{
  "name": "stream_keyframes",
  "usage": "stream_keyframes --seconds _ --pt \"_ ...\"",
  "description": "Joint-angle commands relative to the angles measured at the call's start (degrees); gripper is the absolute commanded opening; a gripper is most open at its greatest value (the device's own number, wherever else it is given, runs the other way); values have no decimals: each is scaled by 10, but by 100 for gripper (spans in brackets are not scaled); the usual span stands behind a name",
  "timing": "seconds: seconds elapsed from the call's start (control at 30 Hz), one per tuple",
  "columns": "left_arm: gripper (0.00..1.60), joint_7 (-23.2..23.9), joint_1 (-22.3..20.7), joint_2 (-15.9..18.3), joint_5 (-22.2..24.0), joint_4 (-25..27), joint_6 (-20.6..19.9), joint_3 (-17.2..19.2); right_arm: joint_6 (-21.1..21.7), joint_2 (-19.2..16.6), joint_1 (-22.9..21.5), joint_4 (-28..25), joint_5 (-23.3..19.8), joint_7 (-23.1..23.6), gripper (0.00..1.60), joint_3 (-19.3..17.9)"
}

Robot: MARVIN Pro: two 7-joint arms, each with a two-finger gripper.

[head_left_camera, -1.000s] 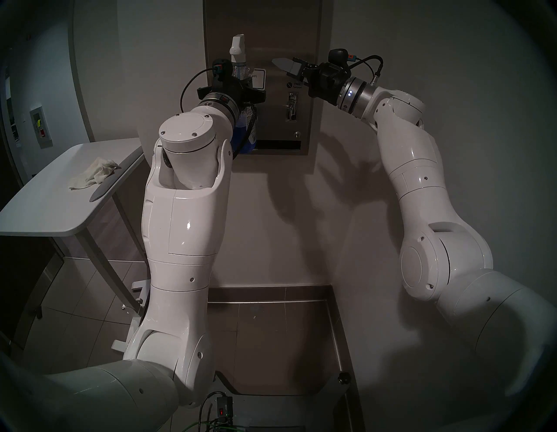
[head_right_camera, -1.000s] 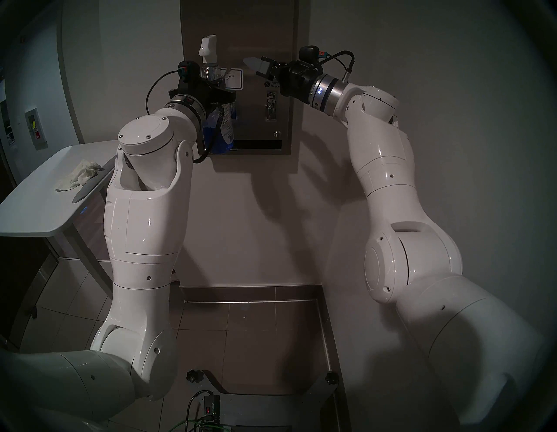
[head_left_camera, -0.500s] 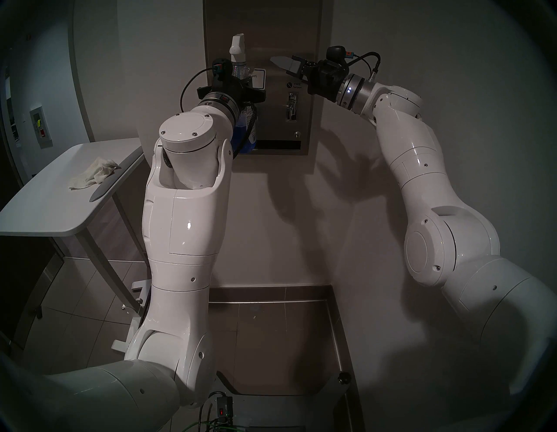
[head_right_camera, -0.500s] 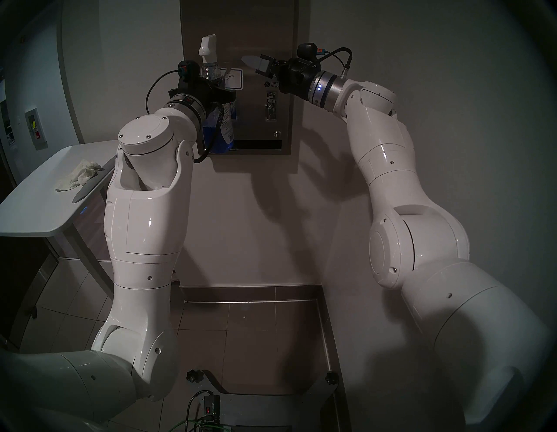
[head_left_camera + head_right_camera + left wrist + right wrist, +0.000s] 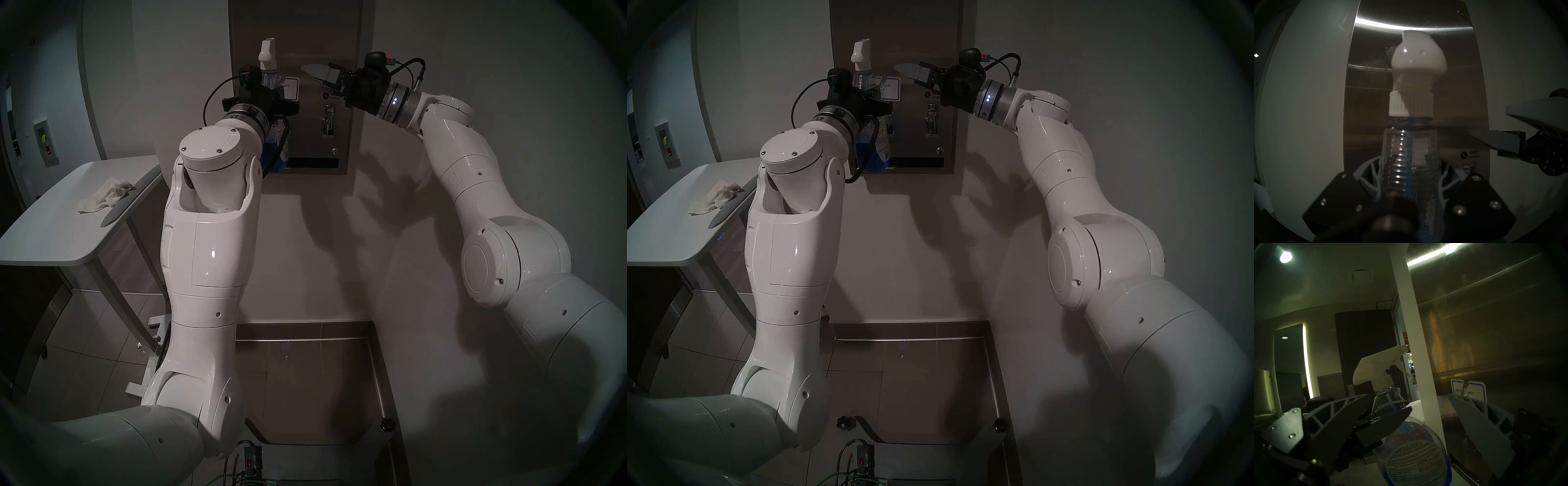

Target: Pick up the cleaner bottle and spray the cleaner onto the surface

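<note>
The left tool (image 5: 1409, 179) is clamped on the neck of the bottle (image 5: 1409, 161), holding it upright, nozzle toward the steel dispenser (image 5: 1369, 105), unmoved over the last second. The right tool (image 5: 319, 73), spread and empty, has crept leftward and slightly up toward the white spray head (image 5: 267, 52), its elbow swinging outward. That suggests it is closing in to squeeze the trigger (image 5: 1404, 371); droplets already fleck the steel. A rag (image 5: 103, 198) lies on the white surface (image 5: 44, 237).
</note>
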State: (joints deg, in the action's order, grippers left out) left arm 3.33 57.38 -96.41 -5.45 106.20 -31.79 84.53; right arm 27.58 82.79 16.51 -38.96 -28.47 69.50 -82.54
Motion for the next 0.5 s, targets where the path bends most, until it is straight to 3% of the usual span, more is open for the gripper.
stream_keyframes --seconds 0.0,0.47 --pt "0 0 -33 -5 1 28 18 -1 -19 4 -63 1 13 26 160 19" --pt "0 2 -34 -8 -1 28 20 0 -125 0 -83 24 76 87 160 89"
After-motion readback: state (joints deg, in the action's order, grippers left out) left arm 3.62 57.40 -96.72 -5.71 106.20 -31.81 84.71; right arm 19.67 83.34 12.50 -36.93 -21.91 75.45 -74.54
